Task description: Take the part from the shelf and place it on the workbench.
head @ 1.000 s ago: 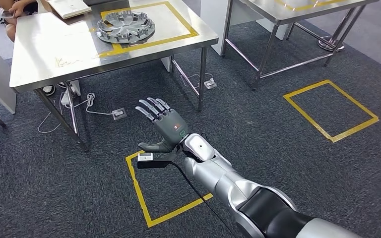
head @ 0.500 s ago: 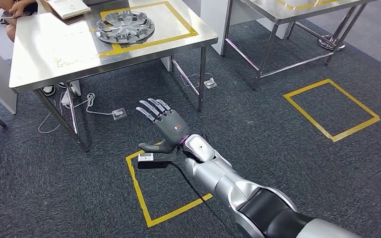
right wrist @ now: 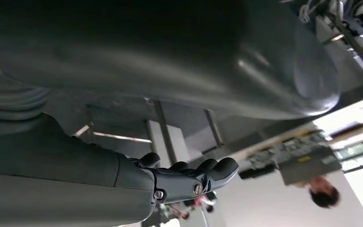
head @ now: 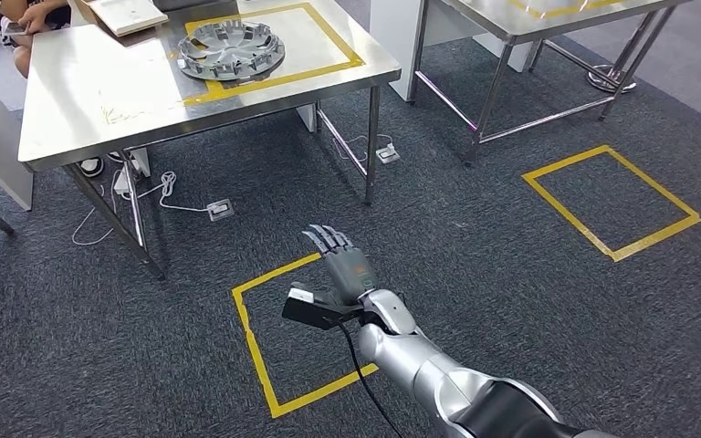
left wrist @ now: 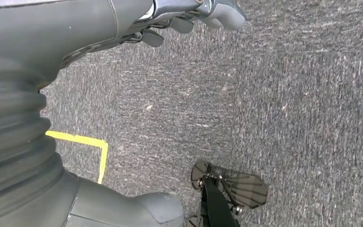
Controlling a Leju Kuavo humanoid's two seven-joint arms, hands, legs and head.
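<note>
Part (head: 231,49) already on desk (head: 82,109) at eleven o'clock; right hand (head: 342,265) empty, fingers apart, could clip desk leg when swinging.

The workbench (head: 82,100) had a brushed steel top, kinda dull-shiny with light scuffs. The part (head: 231,48) on it looked like silvery-grey cast metal or plastic, satin finish. Floor carpet (head: 511,237) was rough, matt dark grey with glossy yellow tape (head: 254,351). The right hand (head: 345,269) was matt dark plastic, its arm smooth polished silver.
</note>
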